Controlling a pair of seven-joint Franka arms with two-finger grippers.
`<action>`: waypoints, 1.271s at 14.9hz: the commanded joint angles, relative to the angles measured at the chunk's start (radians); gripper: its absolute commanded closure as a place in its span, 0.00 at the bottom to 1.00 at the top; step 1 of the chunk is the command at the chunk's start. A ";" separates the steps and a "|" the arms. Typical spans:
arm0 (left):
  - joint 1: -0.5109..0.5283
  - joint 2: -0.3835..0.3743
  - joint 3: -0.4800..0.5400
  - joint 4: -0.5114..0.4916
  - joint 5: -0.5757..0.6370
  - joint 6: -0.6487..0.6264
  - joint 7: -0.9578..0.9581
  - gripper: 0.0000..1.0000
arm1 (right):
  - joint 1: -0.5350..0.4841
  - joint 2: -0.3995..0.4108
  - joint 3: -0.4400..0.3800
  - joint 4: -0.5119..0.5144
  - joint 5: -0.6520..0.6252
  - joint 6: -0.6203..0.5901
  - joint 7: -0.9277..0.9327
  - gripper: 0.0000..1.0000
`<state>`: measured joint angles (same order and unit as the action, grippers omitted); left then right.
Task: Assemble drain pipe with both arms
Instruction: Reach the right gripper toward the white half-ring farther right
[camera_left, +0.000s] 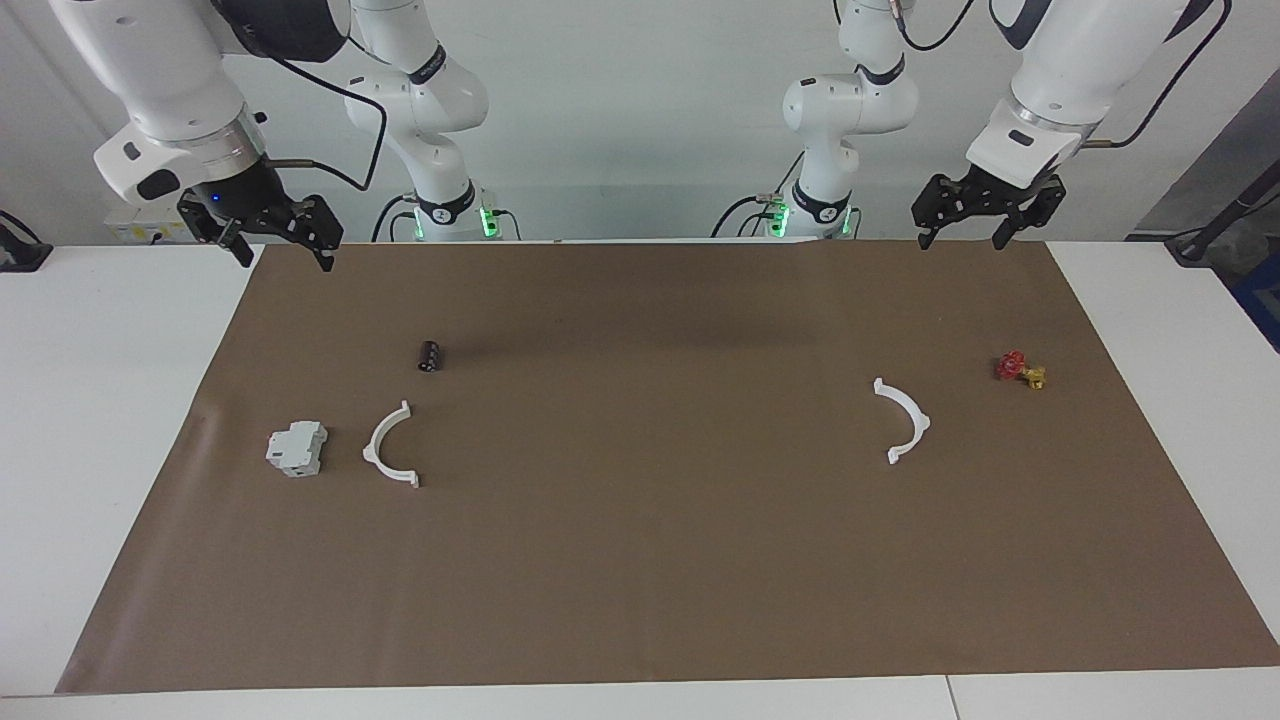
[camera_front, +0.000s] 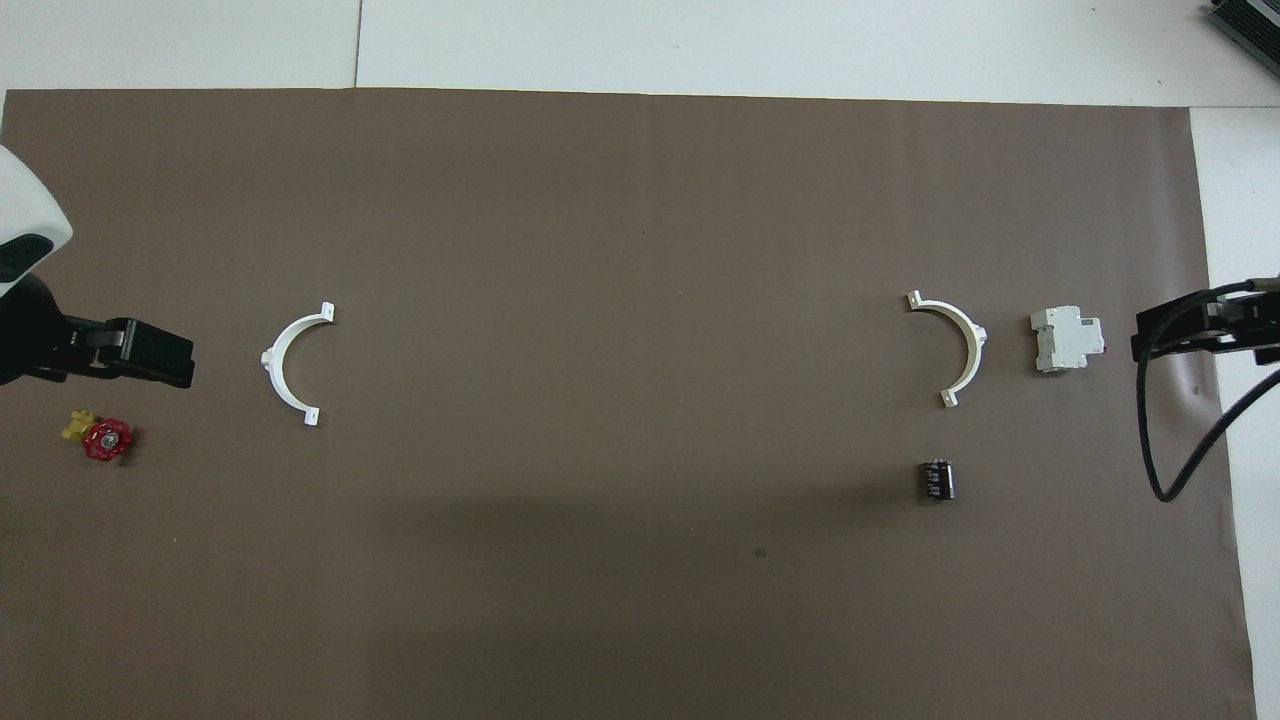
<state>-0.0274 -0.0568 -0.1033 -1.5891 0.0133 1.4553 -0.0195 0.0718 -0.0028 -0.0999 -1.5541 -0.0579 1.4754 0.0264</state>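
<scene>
White half-rings lie well apart, mid-left (camera_left: 390, 446) and mid-right (camera_left: 903, 421) of the facing frame, one presumably staged per arm. Right gripper (camera_left: 283, 242) upper left, left gripper (camera_left: 965, 232) upper right: both raised, fingers spread, nothing held.

A white table (camera_left: 120, 420) carries a brown mat (camera_left: 640, 560); on the mat, one white half-ring (camera_left: 389, 447) lies just beside the grey-white block (camera_left: 297, 448); the black cylinder (camera_left: 431, 355) near it; the other half-ring (camera_left: 903, 420) and red valve (camera_left: 1018, 368) well apart.
</scene>
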 joint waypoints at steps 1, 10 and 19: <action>0.006 -0.017 -0.001 -0.011 0.001 -0.012 -0.004 0.00 | -0.006 0.006 0.005 0.002 -0.005 0.017 0.009 0.00; 0.006 -0.017 -0.001 -0.011 0.001 -0.012 -0.004 0.00 | -0.021 -0.017 0.003 -0.069 0.053 0.100 0.015 0.00; 0.006 -0.017 -0.001 -0.011 0.001 -0.012 -0.004 0.00 | -0.050 0.007 -0.003 -0.246 0.064 0.368 -0.228 0.00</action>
<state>-0.0272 -0.0568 -0.1033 -1.5891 0.0133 1.4549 -0.0195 0.0403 0.0045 -0.1087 -1.6930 -0.0184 1.7106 -0.1068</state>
